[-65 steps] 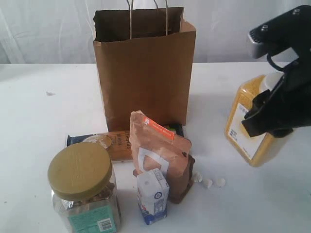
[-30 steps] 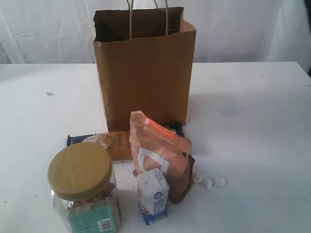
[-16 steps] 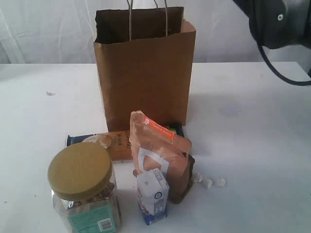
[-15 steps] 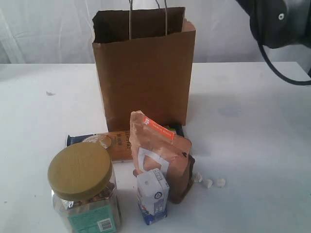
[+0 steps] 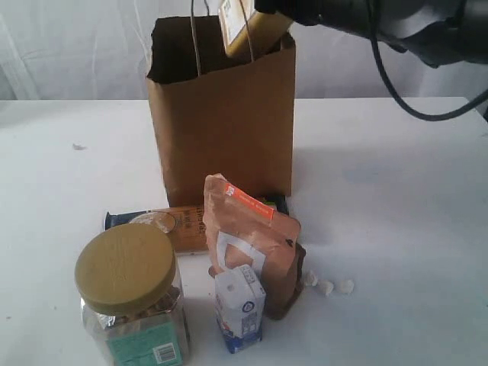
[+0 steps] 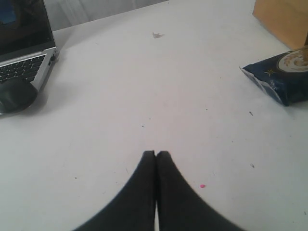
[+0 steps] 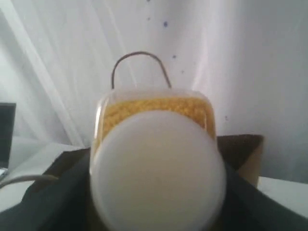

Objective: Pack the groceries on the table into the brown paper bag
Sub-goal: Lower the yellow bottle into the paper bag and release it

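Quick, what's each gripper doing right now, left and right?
Left gripper: closed, holding nothing.
Right gripper: closed on the yellow white-capped bottle at the brown paper bag mouth.

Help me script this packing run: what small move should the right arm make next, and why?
Probably lower the yellow white-capped bottle straight down into the tall kraft-brown paper bag: it hangs tilted in the right gripper, its bottom end just at the bag's open mouth.

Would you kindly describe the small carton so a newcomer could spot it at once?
Start at the tall brown paper bag on the white table. In the grocery cluster before it, the small carton stands in front of the orange-labelled pouch, right of the yellow-lidded jar. It alone is white and blue.
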Robot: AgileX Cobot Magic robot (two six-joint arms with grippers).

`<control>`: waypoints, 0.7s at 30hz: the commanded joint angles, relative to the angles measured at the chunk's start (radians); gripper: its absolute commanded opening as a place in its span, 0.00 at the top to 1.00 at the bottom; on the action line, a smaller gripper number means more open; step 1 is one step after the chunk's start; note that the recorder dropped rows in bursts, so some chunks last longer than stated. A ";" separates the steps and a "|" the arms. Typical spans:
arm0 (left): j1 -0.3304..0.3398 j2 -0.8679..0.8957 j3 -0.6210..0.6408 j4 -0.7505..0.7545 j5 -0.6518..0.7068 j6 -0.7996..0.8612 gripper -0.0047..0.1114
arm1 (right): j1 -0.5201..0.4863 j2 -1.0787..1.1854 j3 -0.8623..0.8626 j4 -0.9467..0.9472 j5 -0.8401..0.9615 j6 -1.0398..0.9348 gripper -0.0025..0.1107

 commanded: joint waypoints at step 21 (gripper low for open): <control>0.002 -0.004 0.003 -0.003 -0.002 -0.001 0.96 | -0.002 0.058 -0.130 -0.002 0.087 0.047 0.95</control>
